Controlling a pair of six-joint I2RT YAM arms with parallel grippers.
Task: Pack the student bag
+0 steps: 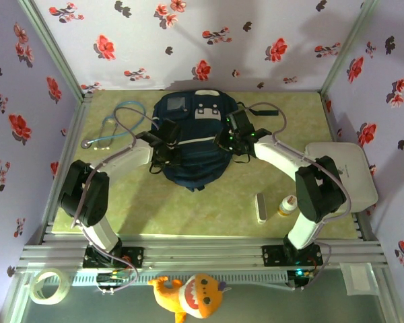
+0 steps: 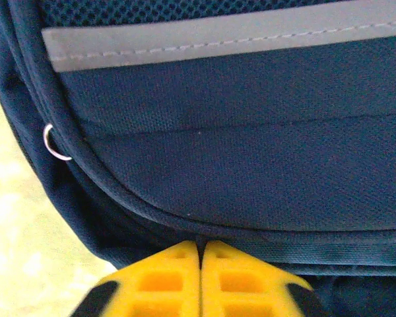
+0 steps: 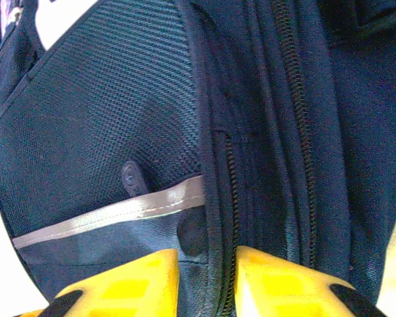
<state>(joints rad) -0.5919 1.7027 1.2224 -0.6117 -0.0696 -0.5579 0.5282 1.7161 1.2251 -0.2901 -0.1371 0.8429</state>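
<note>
Left of the student bag [image 1: 188,145], a stethoscope [image 1: 111,128] with pale blue tubing lies looped on the green mat [image 1: 121,215], close beside the left arm. The bag lies flat at the middle of the mat, toward the back wall. It is navy woven fabric with white trims.

The left gripper [image 1: 165,142] rests on the bag's left flank. Its wrist view shows the yellow ribbed fingers [image 2: 165,277] pressed together with no gap, their tips at a piped seam. They sit below a grey reflective stripe [image 2: 218,36] and near a small metal ring [image 2: 55,144]. Whether they pinch any cloth I cannot tell.

The right gripper [image 1: 230,136] sits on the bag's right flank. Close up, its fingers [image 3: 277,281] stand narrowly apart, astride a ridge of piping beside a zipper [image 3: 302,132] and a mesh pocket [image 3: 119,119].

Right of the bag lie a white stick [image 1: 261,207], a small yellow bottle [image 1: 287,205] and a white rounded case [image 1: 343,171].
</note>
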